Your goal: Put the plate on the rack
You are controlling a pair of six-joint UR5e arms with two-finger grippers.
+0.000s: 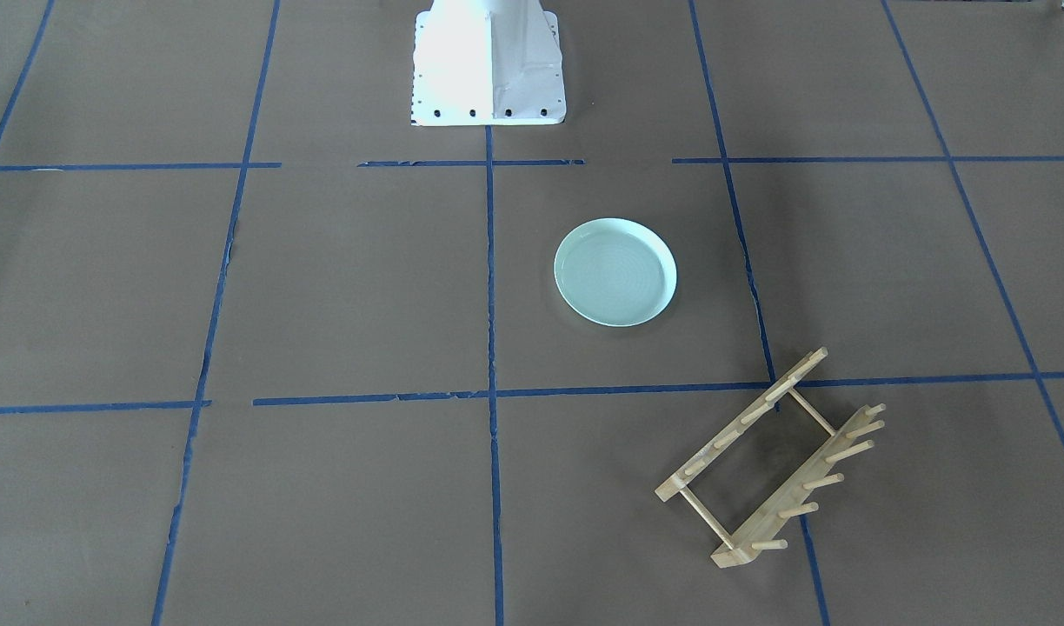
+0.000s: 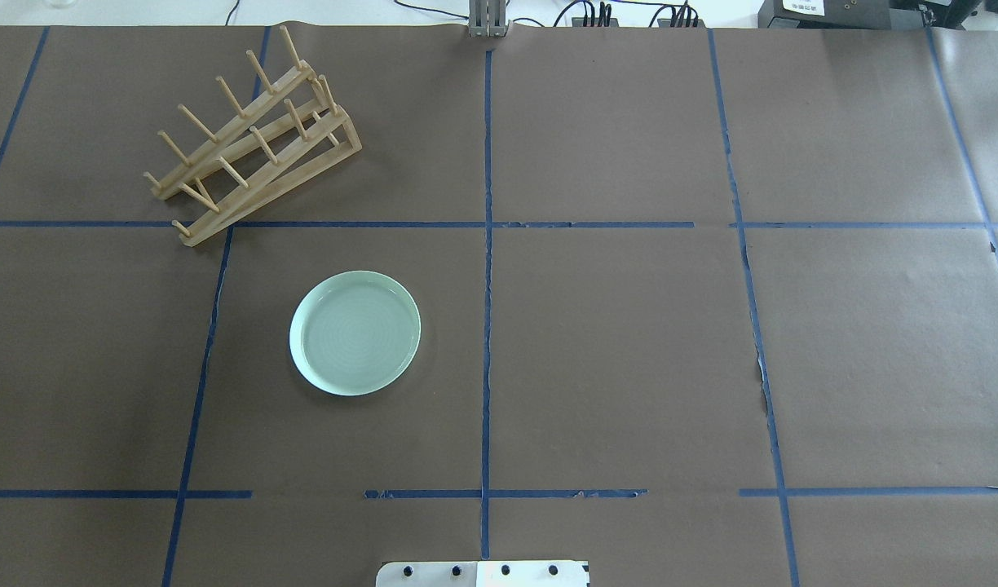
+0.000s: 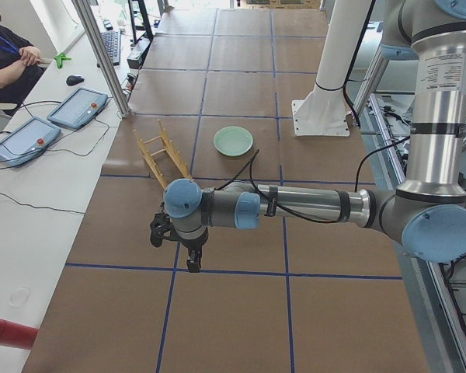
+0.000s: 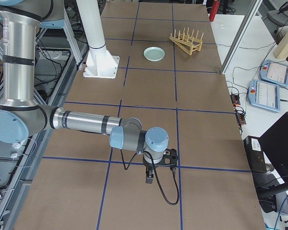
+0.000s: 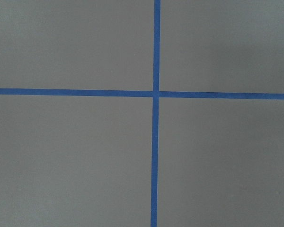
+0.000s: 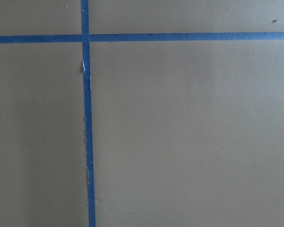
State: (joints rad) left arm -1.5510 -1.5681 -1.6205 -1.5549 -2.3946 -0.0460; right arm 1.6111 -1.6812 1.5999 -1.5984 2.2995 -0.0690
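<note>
Front-facing view: flat on the brown paper-covered worktop (image 1: 323,304), a round, glossy mint-green plate (image 1: 615,272) with a raised rim and faint concentric rings. At 5 o'clock from it and well apart, a light wooden dish rack (image 1: 741,423): two parallel rails joined by thin dowels, a row of round pegs on each. Matte blue tape lines (image 1: 490,287) laid in a grid; white robot base (image 1: 488,65) at 12 o'clock.

Overhead view: plate lying flat, rack at 11 o'clock from it, set askew to the grid.

Left side view: left pincer (image 3: 191,264) pointing down near a tape line, well apart from plate and rack; apart or together, cannot tell.

Right side view: right pincer (image 4: 150,178) pointing down likewise, plate and rack far off; state impossible to tell.

Wrist views: only smooth brown paper and crossing blue tape.
</note>
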